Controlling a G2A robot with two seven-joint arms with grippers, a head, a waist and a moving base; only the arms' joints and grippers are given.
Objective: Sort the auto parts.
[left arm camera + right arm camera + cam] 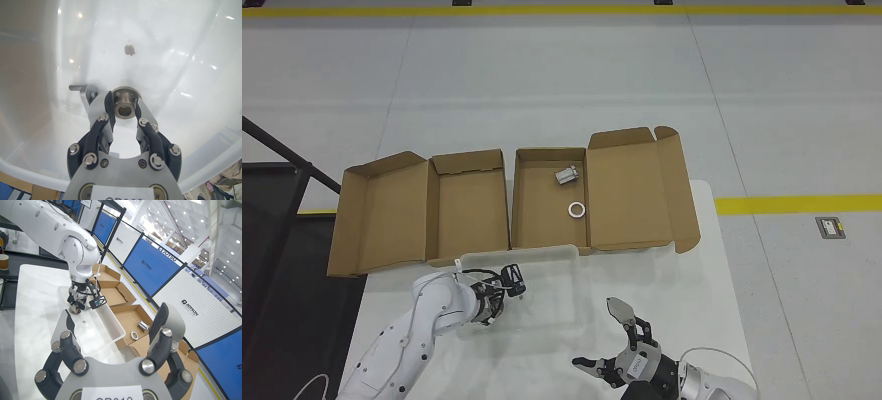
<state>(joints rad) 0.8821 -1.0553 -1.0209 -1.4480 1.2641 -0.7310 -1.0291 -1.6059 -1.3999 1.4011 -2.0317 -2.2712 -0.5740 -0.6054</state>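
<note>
My left gripper (123, 98) is down in the clear plastic bin (198, 94), shut on the neck of a bronze flanged bushing (123, 111) that rests near the bin floor. A silver bracket with a pin (83, 91) lies just beside it. From above, the left gripper (504, 282) is at the bin's (552, 258) left end. My right gripper (599, 335) hovers open over the table's front edge with nothing between its fingers (158, 321). A metal ring (577, 210) and a silver cylindrical part (567, 175) lie in the right cardboard box (627, 195).
Two open cardboard boxes stand side by side at the table's back; the left box (392, 215) holds nothing visible. A small dark speck (129, 50) sits on the bin floor. A black frame (282, 160) borders the table's left side.
</note>
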